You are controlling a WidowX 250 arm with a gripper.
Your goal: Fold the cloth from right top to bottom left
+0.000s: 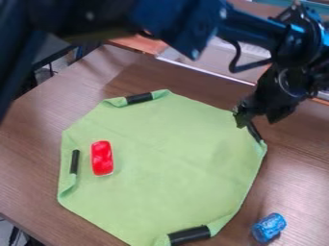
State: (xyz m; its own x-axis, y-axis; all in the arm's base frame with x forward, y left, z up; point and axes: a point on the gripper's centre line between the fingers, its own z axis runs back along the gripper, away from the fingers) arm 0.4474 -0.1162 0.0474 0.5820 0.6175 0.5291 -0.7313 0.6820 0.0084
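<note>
On the wooden table (38, 139), from left to right, we see a red object (101, 157) lying on the left part of the green cloth (173, 158), which lies spread with black bands (139, 98) at its folded-in corners; then the gripper (259, 119), fingers apart, at the cloth's upper-right corner; and a blue cylinder (269, 227) just beside the cloth, lower right.

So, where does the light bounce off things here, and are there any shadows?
In the camera view, a pale sheen on the brown table right of the green cloth; bright glints on the red object; a blue gleam along the dark arm; a dark shadow beside the small blue object.
</note>
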